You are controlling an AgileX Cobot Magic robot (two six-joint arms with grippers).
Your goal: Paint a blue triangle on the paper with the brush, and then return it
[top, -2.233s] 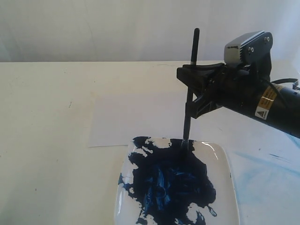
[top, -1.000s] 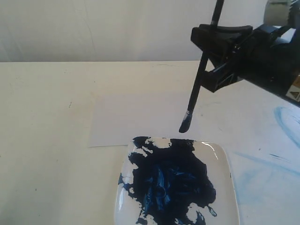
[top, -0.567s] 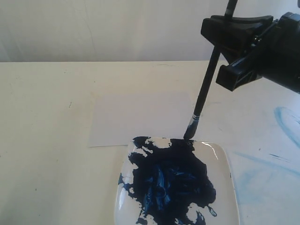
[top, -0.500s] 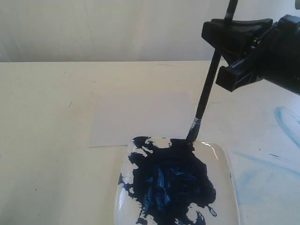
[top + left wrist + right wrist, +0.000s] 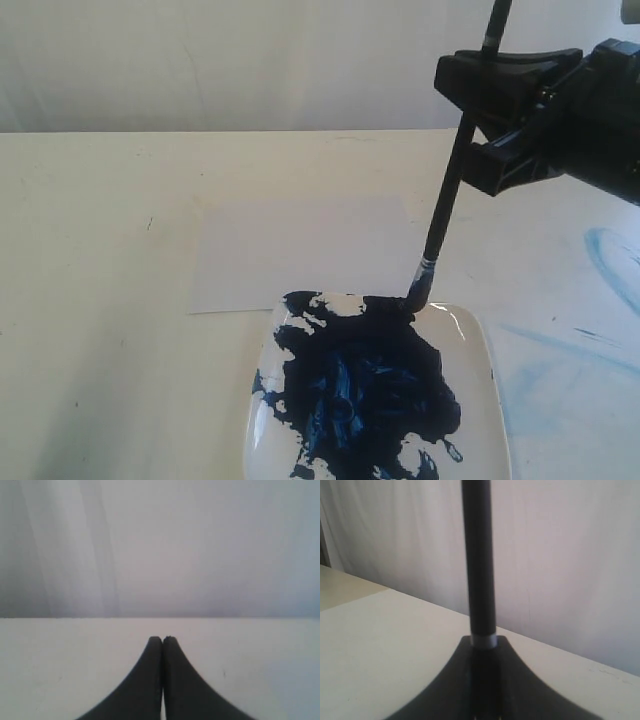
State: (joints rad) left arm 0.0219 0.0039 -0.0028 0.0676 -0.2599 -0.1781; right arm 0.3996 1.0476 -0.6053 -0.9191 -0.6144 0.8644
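My right gripper (image 5: 462, 120) is shut on the brush (image 5: 445, 200), holding its black handle high at the upper right of the exterior view. The brush leans slightly, and its blue-stained tip hangs in the air above the plate. The white paper (image 5: 300, 250) lies flat behind the plate, and no blue triangle shows on it. In the right wrist view the brush (image 5: 478, 555) stands up from between the fingers of the right gripper (image 5: 484, 642). My left gripper (image 5: 162, 639) is shut and empty over bare table. It is outside the exterior view.
A glossy white plate (image 5: 482, 345) sits at the front and overlaps the paper's near edge. Faint pale-blue stains (image 5: 610, 255) mark the table at the right. A pale wall rises behind the table's far edge.
The brush, dipped in the paint earlier, has come up and shifted right. Its tip now hangs above the paint. The grip on it is unchanged.
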